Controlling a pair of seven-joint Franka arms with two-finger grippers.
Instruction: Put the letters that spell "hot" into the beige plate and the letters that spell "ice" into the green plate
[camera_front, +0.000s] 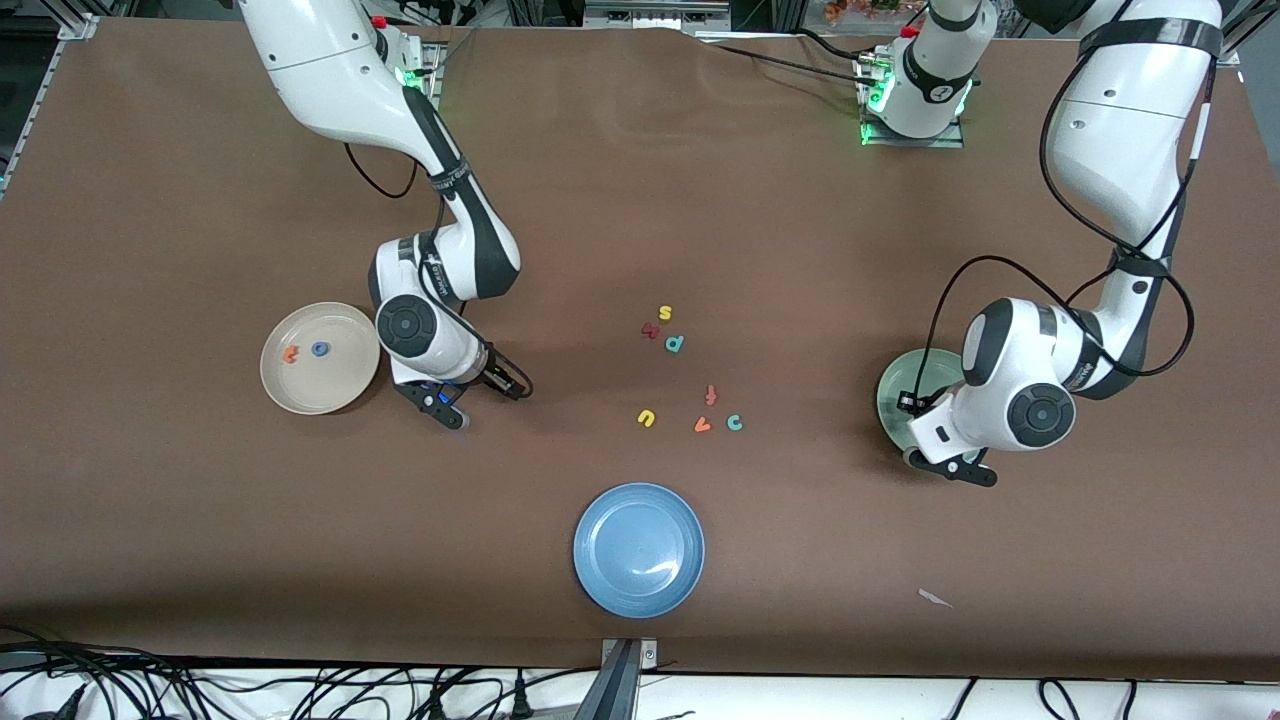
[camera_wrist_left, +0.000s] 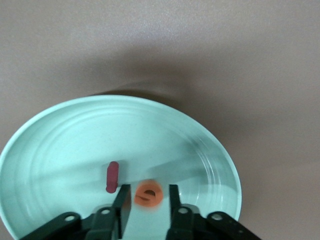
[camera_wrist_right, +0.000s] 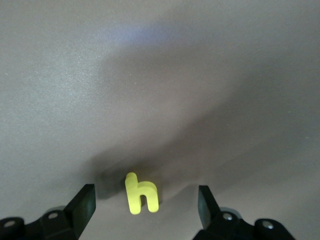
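My left gripper hangs over the green plate. In the left wrist view the left gripper is open, and the orange e sits between its fingers with a gap on each side. The dark red i lies in the green plate beside it. My right gripper is low over the table beside the beige plate. The right gripper is open wide around the yellow h, which lies on the table. The beige plate holds the orange t and blue o. The teal c lies mid-table.
Loose letters lie mid-table: yellow u, orange v, orange-red f, teal p, yellow s and a dark red one. A blue plate sits nearer the front camera. A paper scrap lies near the front edge.
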